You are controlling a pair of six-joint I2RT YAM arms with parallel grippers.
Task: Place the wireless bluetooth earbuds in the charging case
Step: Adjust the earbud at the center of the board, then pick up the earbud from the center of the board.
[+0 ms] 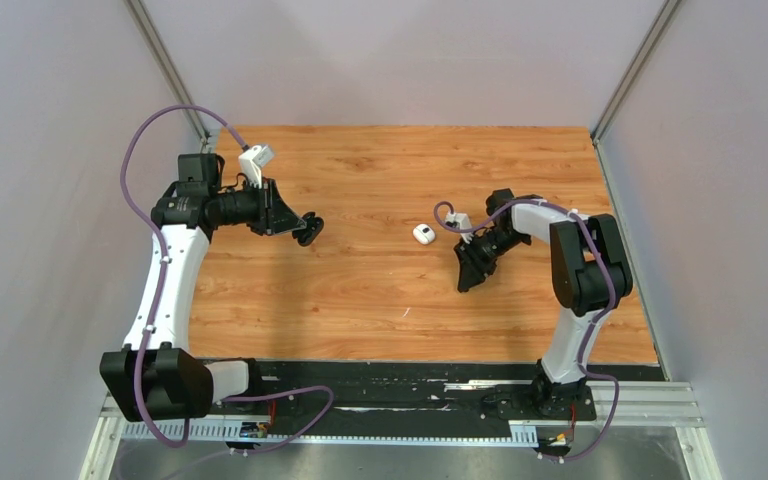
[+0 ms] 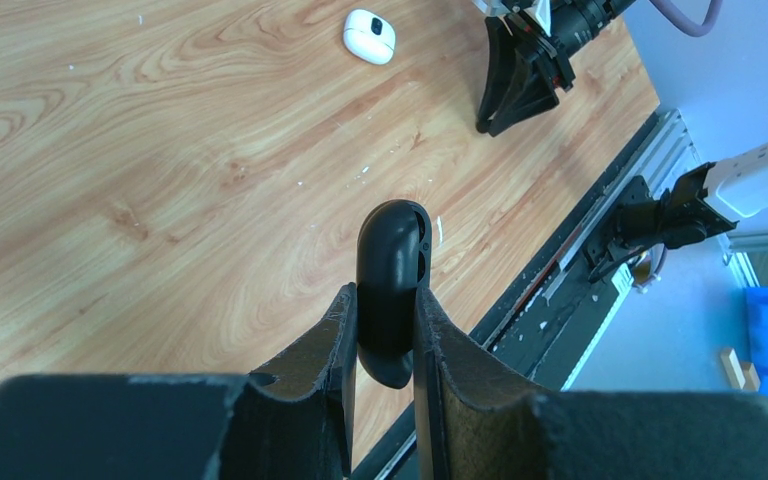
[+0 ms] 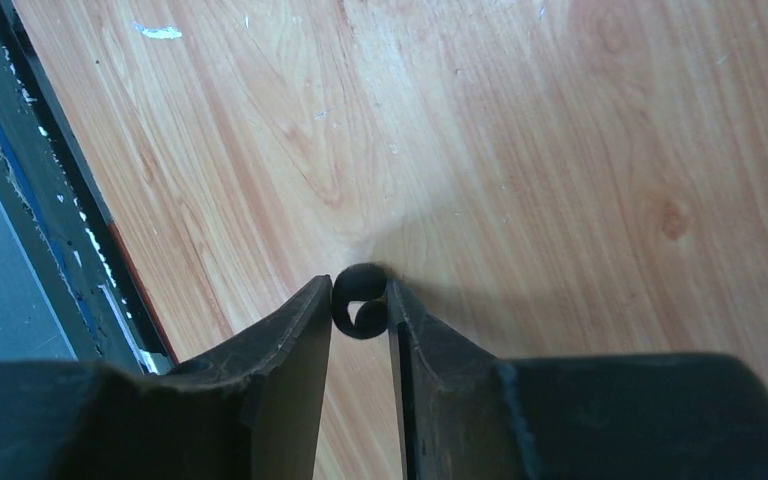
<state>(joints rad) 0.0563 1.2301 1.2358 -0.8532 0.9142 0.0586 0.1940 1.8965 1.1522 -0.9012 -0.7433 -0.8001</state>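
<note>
Where the charging case [image 1: 423, 234] lies, table [image 1: 360, 320] edges are distant.

The charging case [image 1: 423, 234] is white with a small dark patch on top. The table [image 1: 360, 300] is orange-brown wood with wavy lines. The left gripper [image 1: 308, 230] and the right gripper [image 1: 466, 280] are black. The cables [image 2: 695, 27] are purple. The walls [image 1: 390, 60] are pale grey.

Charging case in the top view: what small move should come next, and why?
Probably open the right claw and ease it toward the charging case. The case lies on the table, looking closed and touching neither claw. The right claw is nearer to it than the left claw, and the left one is shut on a black item, the right one partly open.
</note>
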